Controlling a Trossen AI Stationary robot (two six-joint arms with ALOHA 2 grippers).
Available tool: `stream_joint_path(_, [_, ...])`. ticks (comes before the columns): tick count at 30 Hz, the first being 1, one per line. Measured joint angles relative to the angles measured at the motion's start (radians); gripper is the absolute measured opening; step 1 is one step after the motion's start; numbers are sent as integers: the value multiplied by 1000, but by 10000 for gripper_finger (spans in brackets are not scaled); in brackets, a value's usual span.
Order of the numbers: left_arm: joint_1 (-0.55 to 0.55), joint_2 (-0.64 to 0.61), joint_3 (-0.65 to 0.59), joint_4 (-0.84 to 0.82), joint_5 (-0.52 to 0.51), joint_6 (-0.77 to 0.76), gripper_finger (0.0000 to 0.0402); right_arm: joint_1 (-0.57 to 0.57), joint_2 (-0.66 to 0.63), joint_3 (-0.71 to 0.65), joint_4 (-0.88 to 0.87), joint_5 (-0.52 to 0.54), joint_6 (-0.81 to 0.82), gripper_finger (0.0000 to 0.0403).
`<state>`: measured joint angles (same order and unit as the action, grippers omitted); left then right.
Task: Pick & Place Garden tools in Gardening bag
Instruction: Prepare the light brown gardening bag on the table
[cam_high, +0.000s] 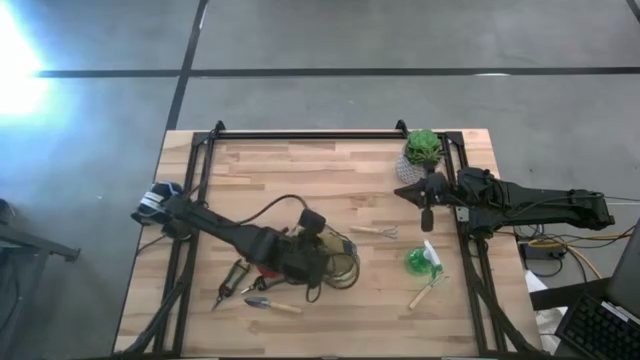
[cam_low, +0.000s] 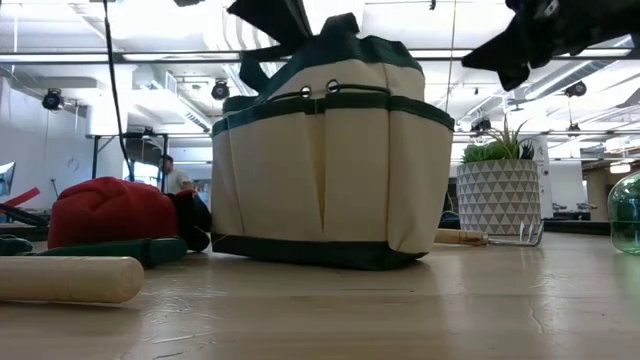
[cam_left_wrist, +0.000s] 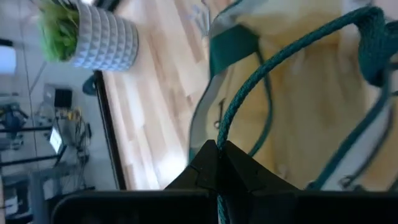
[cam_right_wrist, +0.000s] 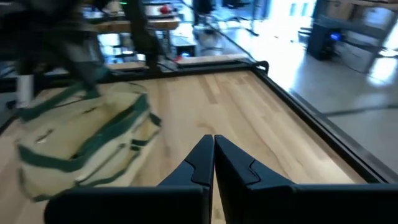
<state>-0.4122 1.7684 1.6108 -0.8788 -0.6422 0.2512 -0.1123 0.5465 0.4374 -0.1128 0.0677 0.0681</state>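
Potted plant (cam_high: 422, 148) (beside right gripper (cam_high: 427, 216))

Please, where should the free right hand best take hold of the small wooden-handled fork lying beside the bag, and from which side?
Probably the bare wooden handle of the small wooden-handled fork, taken from straight above. It lies flat on the light wooden table, apart from the beige fabric bag with green trim; its metal tines are thin and less secure. The right hand hangs nearby with fingers together and must open first.
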Motion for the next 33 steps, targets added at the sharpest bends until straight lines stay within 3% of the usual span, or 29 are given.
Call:
stream_joint_path(8, [-76,-128,-176,225,-80,39,9,0,0,-1,-47,168,54,8])
stream_joint_path(19, [-128,-169,-387,472,-260,190,9,-4,0,-2,-39,180,67,8])
stream_joint_path(24, [-152,-168,-418,485,-397,218,9,-4,0,-3,-47,181,69,8])
stream_joint_path(33, [-204,-168,-424,495,-417,224,9,-5,0,-4,-102,233,110,8])
